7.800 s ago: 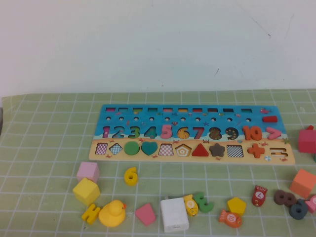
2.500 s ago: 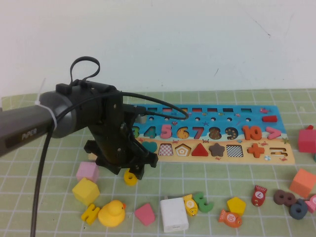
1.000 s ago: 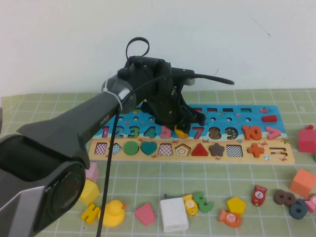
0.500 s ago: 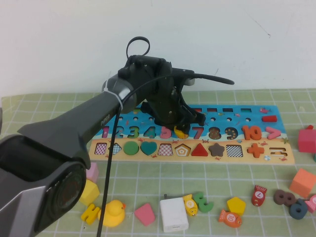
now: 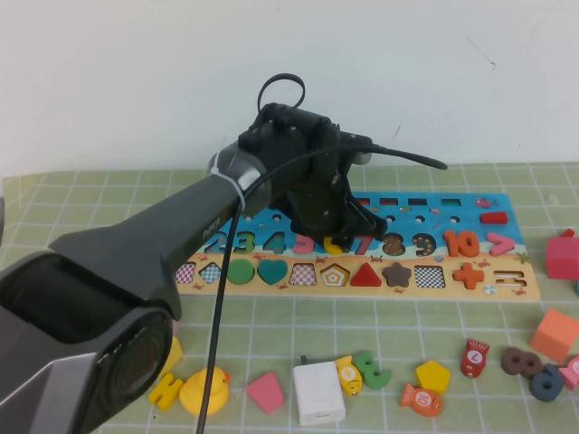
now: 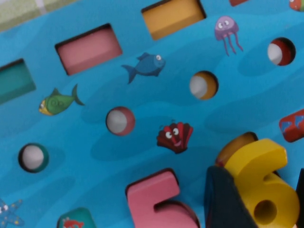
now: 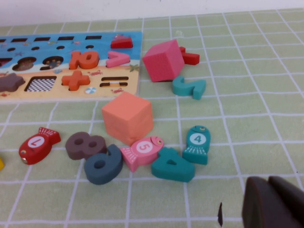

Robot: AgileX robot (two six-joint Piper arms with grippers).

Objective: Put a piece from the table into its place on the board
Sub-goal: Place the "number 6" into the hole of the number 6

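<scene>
My left gripper (image 5: 338,237) reaches over the board (image 5: 516,289) and is shut on the piece, the yellow 6 (image 5: 336,244). In the left wrist view the yellow 6 (image 6: 261,183) sits between dark fingers (image 6: 225,202), tilted, with its top over the orange-brown 6-shaped recess (image 6: 232,144). It is just beside the pink 5 (image 6: 156,202). I cannot tell whether it touches the recess. My right gripper (image 7: 273,202) is shut and empty, low over the green grid mat (image 7: 228,133), and is out of the high view.
Loose pieces lie on the mat (image 5: 407,330) in front of the board: a white block (image 5: 318,393), a yellow duck (image 5: 201,391), a green numeral (image 5: 373,369), a yellow pentagon (image 5: 433,376). An orange cube (image 5: 554,334) and a pink cube (image 5: 563,256) are at the right.
The yellow 6 was taken off the mat by my left gripper and carried to the board. In the last half second the gripper shifted slightly right, over the 6 recess.
</scene>
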